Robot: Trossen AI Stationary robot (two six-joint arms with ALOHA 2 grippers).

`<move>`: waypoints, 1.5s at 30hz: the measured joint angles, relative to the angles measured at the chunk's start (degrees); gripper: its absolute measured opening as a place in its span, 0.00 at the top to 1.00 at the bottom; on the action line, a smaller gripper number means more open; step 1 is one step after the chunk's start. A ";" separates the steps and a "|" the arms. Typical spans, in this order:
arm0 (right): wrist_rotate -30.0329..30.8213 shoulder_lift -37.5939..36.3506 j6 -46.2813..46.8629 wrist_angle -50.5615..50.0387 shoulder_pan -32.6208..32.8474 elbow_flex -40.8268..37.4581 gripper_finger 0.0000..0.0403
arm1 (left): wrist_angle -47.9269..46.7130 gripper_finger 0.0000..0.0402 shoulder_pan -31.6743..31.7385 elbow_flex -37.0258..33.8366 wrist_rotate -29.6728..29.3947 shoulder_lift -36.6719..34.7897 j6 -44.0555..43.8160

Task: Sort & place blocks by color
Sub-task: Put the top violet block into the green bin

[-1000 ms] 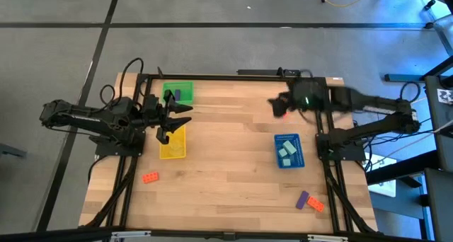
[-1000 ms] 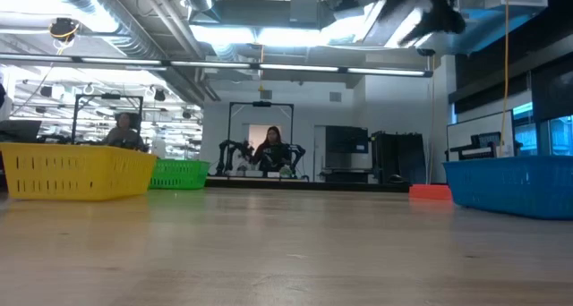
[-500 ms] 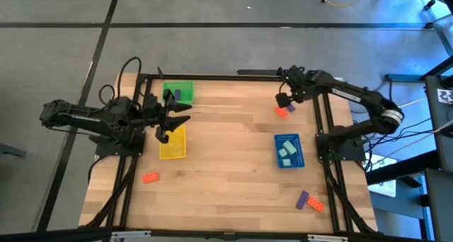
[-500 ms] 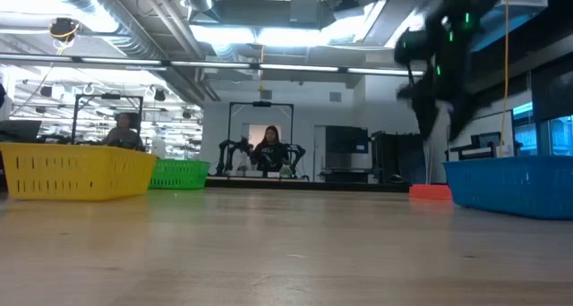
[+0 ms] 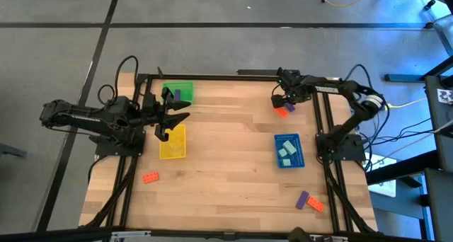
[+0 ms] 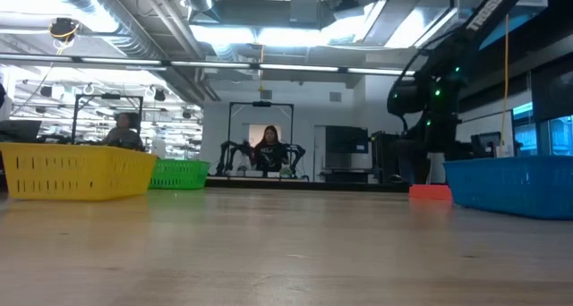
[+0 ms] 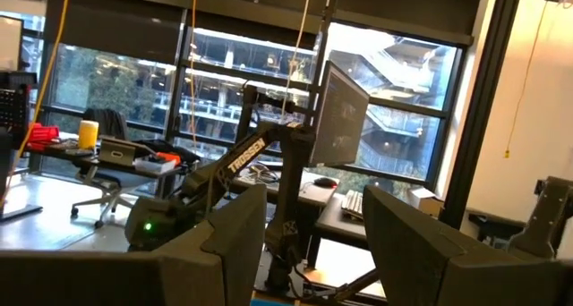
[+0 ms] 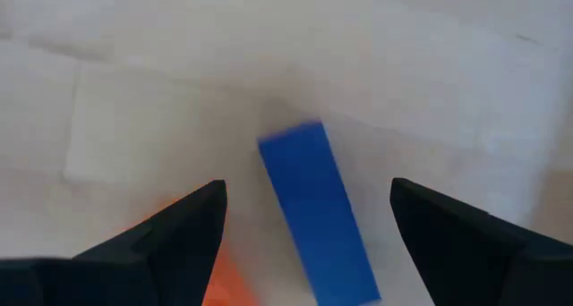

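My right gripper [image 5: 282, 100] is open near the table's far right corner, pointing down just above an orange-red block [image 5: 282, 112]. In the right wrist view its fingers [image 8: 306, 185] stand on either side of a blue block [image 8: 315, 215], with the orange-red block [image 8: 226, 281] beside it; both lie flat on the table. My left gripper [image 5: 170, 123] is open and raised over the yellow tray [image 5: 173, 148]. Another orange-red block [image 5: 150, 177] lies near left, and a purple block [image 5: 303, 199] and an orange-red one [image 5: 316, 205] lie near right.
The blue tray [image 5: 287, 151] holds light teal blocks and stands at the right. The green tray [image 5: 178, 92] at the far left holds a dark block. In the low view the orange-red block [image 6: 431, 191] lies beside the blue tray [image 6: 510, 185]. People are in the room behind.
My right arm has drawn back toward the table's far right corner and come down, from high over the table to just above the orange-red block. The left arm has stayed over the yellow tray.
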 joint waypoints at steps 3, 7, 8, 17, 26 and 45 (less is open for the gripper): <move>0.30 2.21 -1.01 0.03 0.02 0.24 0.21 | 0.23 0.56 0.02 0.00 -0.83 0.00 0.00; -0.09 3.83 -1.78 -0.13 -0.22 0.44 0.23 | 0.31 0.56 0.02 0.00 -1.17 0.00 0.02; -0.18 3.85 -2.45 -0.05 -0.39 0.40 0.24 | 0.38 0.56 0.02 0.00 -1.17 0.00 0.02; -1.93 3.69 -3.76 0.21 -1.86 0.31 0.60 | 0.59 0.56 0.02 0.00 -1.65 0.00 0.02; 0.36 -4.68 -11.23 1.58 -0.77 -0.31 0.74 | 1.26 0.56 0.01 0.00 -2.47 0.00 0.04; -11.03 -29.16 -5.38 54.88 37.67 -2.97 0.74 | -6.05 0.56 0.09 -0.02 -3.10 0.02 -6.05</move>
